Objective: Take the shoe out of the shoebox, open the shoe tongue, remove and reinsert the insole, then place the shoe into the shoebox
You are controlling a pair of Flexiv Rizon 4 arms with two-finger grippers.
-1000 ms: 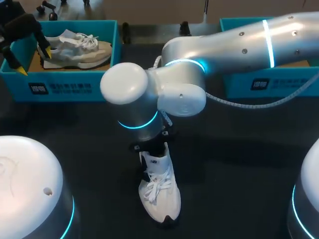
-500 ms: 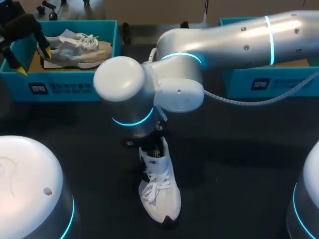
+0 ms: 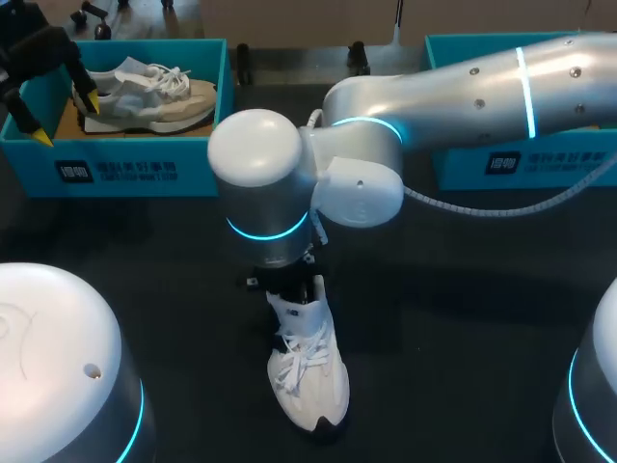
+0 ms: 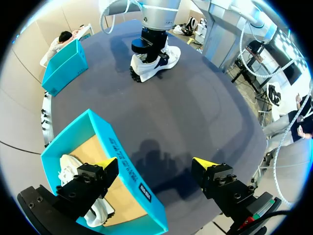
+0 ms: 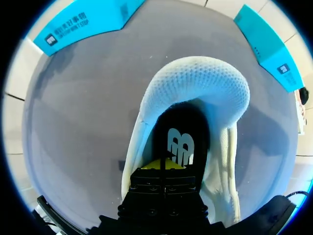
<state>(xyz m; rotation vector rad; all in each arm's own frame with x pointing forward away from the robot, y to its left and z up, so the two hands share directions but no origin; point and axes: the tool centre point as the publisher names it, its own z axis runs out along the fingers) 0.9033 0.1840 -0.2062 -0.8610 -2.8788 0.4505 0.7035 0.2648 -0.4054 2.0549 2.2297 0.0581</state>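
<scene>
With its tips clenched together inside the white mesh lace-up shoe [image 5: 195, 88] over the black insole [image 5: 172, 122], the right pincer [image 5: 164, 164] may drag the unbraced shoe along when lifting.

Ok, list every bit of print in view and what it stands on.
Shoebox with the grey shoe, front wall: white print on a dark label, too blurred to read.
Second shoebox, front wall: the same kind of label, also unreadable.
Insole inside the white shoe: a white logo, no readable words.

L shoebox [image 3: 193, 176] front print: illegible | R shoebox [image 3: 578, 164]: same | insole [image 5: 178, 122]: logo mark, no legible txt
</scene>
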